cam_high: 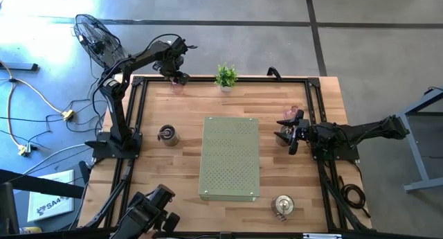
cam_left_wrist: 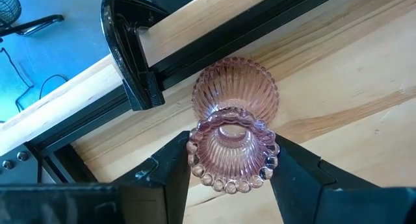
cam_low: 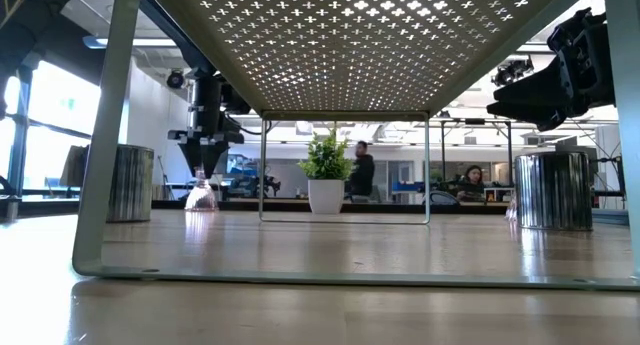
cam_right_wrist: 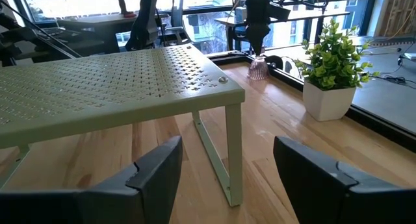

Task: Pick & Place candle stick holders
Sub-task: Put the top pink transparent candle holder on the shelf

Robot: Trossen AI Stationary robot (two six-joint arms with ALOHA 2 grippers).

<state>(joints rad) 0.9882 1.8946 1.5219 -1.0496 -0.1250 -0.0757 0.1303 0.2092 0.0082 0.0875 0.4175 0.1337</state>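
A pink ribbed glass candle stick holder [cam_left_wrist: 234, 94] stands upright near the table's far left corner, also visible in the low view [cam_low: 200, 197]. My left gripper [cam_left_wrist: 233, 147] comes down over it and is shut on its top [cam_high: 178, 78]. Two silvery holders sit on the wood, one left of the shelf [cam_high: 167, 135] and one near the front right [cam_high: 282, 206]. Another pink holder [cam_high: 291, 114] stands beside my right gripper [cam_high: 286, 133]. That gripper [cam_right_wrist: 227, 165] waits open at the right edge, with nothing between its fingers. My left gripper pinches the holder's beaded upper rim [cam_left_wrist: 198, 160] between its two fingers, one on each side. The fingers [cam_left_wrist: 170, 162] come from above, pointing almost straight down. The holder stays upright, and its base [cam_low: 200, 207] seems to rest on the table.
A pale green perforated metal shelf [cam_high: 230, 158] on legs fills the table's middle. A small potted plant [cam_high: 225, 76] stands at the far edge. A black clamp [cam_left_wrist: 130, 55] and a black frame rail [cam_high: 208, 80] lie just beyond the held holder.
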